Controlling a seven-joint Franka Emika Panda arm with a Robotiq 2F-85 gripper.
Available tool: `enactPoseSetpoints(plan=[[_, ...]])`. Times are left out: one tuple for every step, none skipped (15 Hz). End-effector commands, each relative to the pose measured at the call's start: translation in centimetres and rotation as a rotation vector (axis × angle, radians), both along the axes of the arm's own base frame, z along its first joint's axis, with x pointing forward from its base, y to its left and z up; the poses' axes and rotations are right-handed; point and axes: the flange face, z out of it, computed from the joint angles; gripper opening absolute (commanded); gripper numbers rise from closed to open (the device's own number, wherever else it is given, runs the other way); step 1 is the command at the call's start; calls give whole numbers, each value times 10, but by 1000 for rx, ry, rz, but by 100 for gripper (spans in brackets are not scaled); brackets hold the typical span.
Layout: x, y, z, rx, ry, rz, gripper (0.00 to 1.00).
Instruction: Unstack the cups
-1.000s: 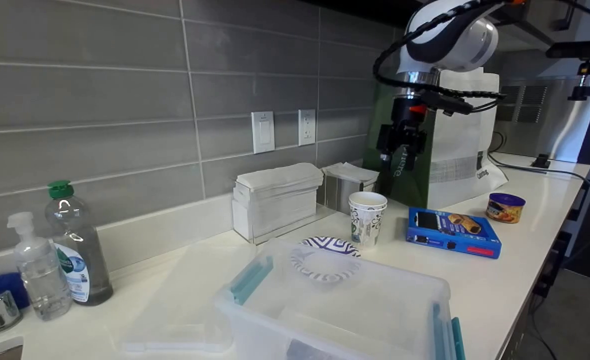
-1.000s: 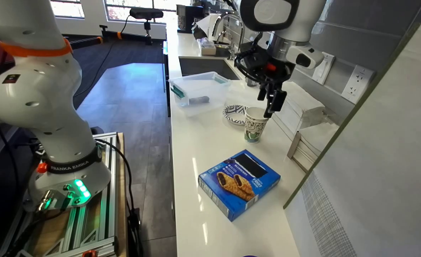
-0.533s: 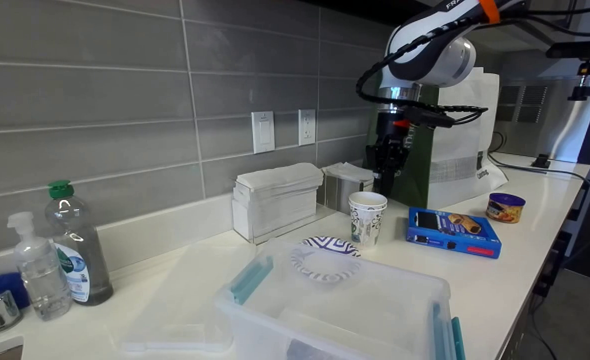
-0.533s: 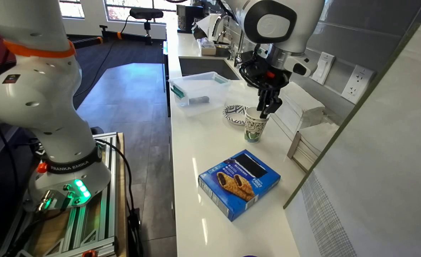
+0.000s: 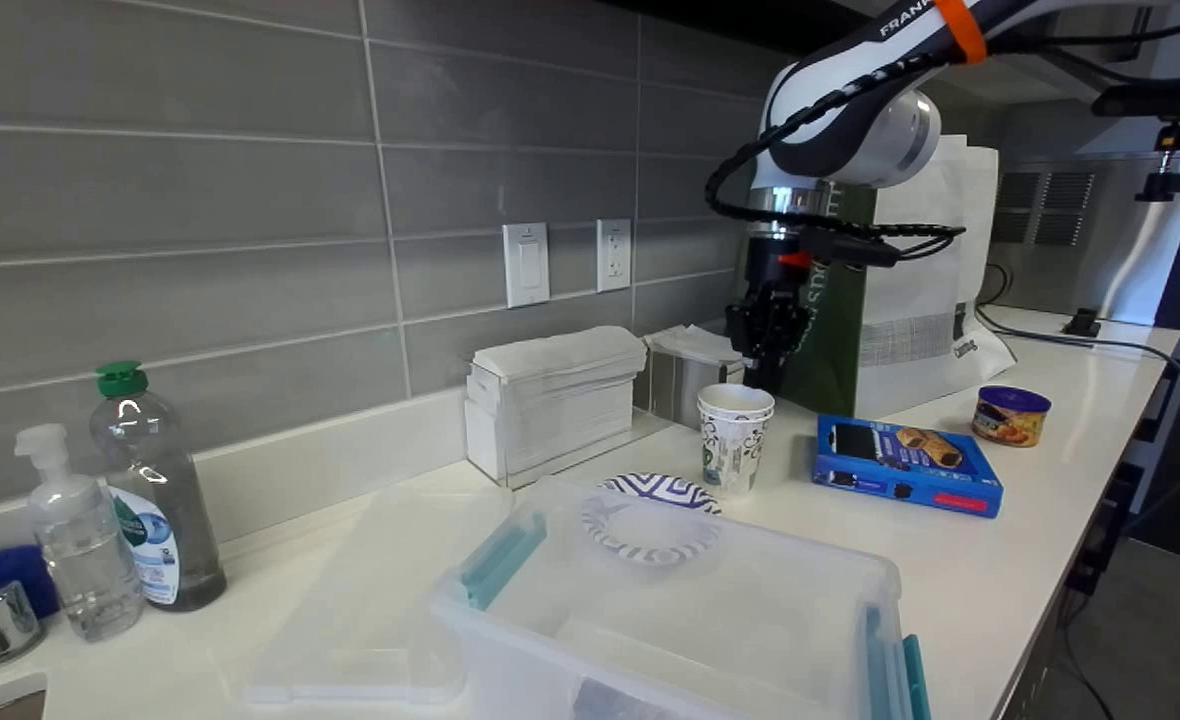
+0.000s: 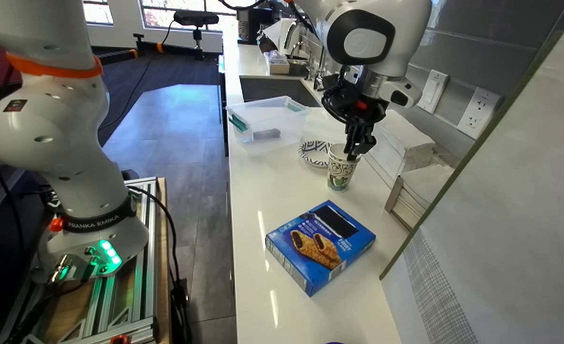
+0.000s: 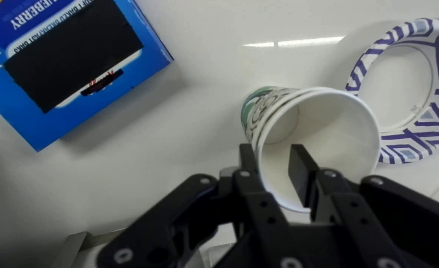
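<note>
Two white cups with dark swirl prints stand upright, nested one inside the other; a doubled rim shows. Both exterior views and the wrist view contain them. From above, the wrist view looks into the inner cup. My gripper is partly open at the near side of the rim. One finger lies just outside the rim, while the opposite finger hangs over the cup's mouth, with a gap between them. In an exterior view the fingertips of the gripper overlap the rim; contact cannot be judged.
A patterned bowl sits close beside the cups. A blue snack box lies on the counter nearby. Paper towels stand along the wall, and a clear bin is beyond the bowl. A tall bag and a small tin are farther along.
The arm has come down and across to the cups, most of it in the earlier half second. My gripper's fingers have drawn closer together. The cups have stayed put.
</note>
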Motion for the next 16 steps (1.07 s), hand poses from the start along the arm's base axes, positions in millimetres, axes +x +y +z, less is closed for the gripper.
enactPoseSetpoints(plan=[[7,3,-9,-21,2,-5,21],[6,4,-11,-24,6,-1,24],[6,5,-14,-31,13,5,27],[5,5,-15,-34,18,10,30],[5,6,-16,-39,20,12,36],[5,6,-17,-44,21,15,30],[5,6,-18,-48,23,19,20],[5,6,-18,-52,24,21,16],[5,5,-19,-55,24,23,3],[6,6,-18,-59,22,25,2],[5,6,-17,-63,22,29,3],[5,7,-15,-68,20,34,0],[4,8,-13,-72,19,39,0],[3,9,-9,-79,17,44,1],[2,11,-5,-87,15,49,1],[1,12,0,-91,13,55,0]])
